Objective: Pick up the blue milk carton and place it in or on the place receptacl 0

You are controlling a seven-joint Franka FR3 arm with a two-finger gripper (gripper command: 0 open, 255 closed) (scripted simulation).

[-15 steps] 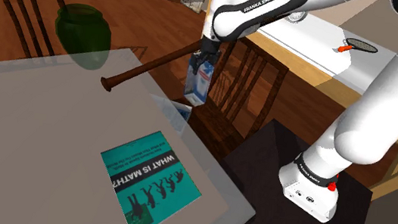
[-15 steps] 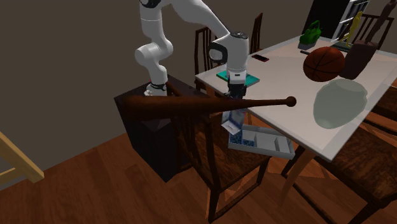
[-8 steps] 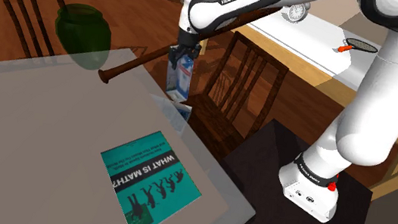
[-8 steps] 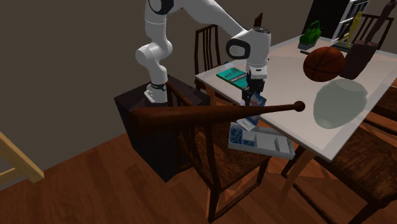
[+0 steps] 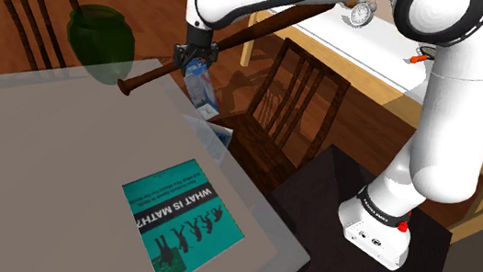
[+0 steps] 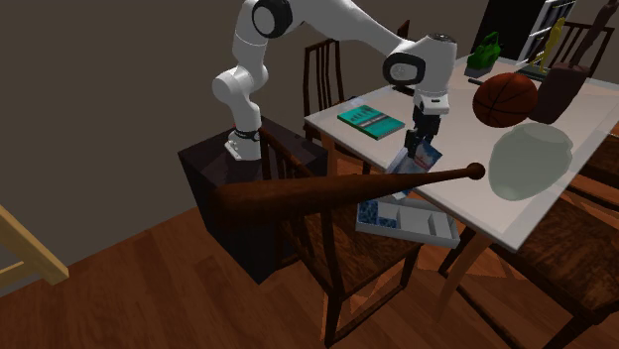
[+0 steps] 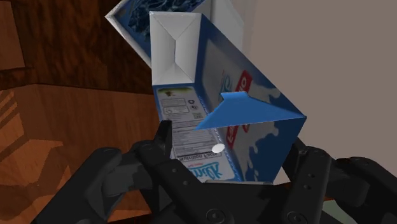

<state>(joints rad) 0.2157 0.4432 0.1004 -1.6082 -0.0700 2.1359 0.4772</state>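
Observation:
My gripper is shut on the top of the blue and white milk carton, which hangs tilted in the air over the table's edge. From the second exterior view the gripper holds the carton just above a long brown baseball bat. In the wrist view the carton is clasped between both black fingers. Below the carton a white tray with compartments sits by the table edge, and it shows as the tray in the shoulder view.
The bat slants across the table corner under the arm. A teal book, a green jar and a basketball stand on the grey table. A wooden chair stands beside it.
The arm has carried the carton toward the shoulder view's left, from over the chair to over the table edge, and the carton now tilts more. The bat has shifted slightly.

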